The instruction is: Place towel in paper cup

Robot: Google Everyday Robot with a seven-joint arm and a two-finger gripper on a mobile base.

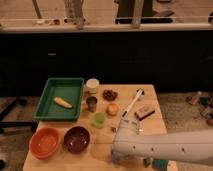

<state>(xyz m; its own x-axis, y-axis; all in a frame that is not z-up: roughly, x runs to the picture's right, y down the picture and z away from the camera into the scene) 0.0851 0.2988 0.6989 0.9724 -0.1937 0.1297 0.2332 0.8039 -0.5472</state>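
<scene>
The paper cup is short and white and stands upright beside the green tray's right edge at the back of the table. The towel is partly in view. My white arm reaches in from the lower right, across the front of the table. Its gripper points down at the table's front edge, right of the dark bowl. The gripper is shut, and the wrist hides whatever lies beneath it.
A green tray holds a banana. A dark metal cup and small green cup stand before the paper cup. An orange bowl and dark bowl sit front left. A brush and brown block lie right.
</scene>
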